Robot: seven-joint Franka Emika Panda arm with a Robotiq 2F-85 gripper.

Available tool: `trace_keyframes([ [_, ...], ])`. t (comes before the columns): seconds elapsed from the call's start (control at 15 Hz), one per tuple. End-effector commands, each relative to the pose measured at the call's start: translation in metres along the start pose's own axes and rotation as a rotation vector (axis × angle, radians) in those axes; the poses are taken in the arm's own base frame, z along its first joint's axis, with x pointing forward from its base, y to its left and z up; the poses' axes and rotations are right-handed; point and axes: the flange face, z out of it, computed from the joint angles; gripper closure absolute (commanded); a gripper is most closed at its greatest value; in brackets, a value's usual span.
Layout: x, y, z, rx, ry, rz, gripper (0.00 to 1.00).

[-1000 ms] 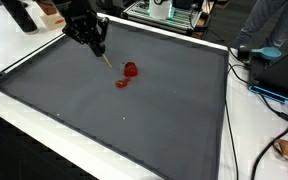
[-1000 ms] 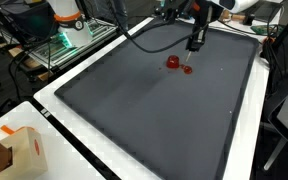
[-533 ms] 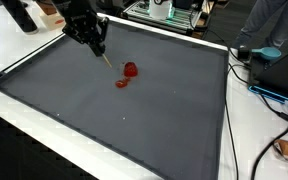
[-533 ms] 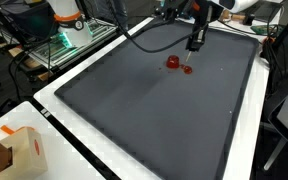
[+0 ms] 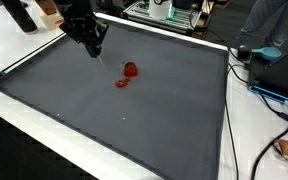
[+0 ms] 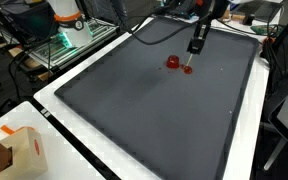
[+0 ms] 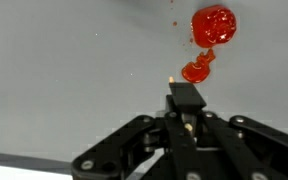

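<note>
The thin stick (image 6: 190, 61) is pinched in the gripper (image 6: 195, 46). The gripper's two fingers are squeezed tight on it. We see the stick point down at the dark mat (image 5: 134, 130), near the mat's far edge. Its tip is just beside a flat red smear (image 7: 196, 70), but we cannot tell if they touch. A round red lump (image 7: 214, 26) sits on the mat right next to the smear, on the side away from the stick.
</note>
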Motion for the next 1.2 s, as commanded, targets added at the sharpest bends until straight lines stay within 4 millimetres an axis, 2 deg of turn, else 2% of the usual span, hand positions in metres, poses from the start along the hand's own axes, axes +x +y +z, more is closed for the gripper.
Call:
trace_keyframes([
  [0.0, -0.002, -0.017, 0.002, -0.148, -0.016, 0.114, 0.97],
  [0.47, 0.004, -0.046, 0.022, -0.454, -0.044, 0.318, 0.97],
  [1.13, -0.008, -0.075, 0.058, -0.701, -0.152, 0.491, 0.97],
])
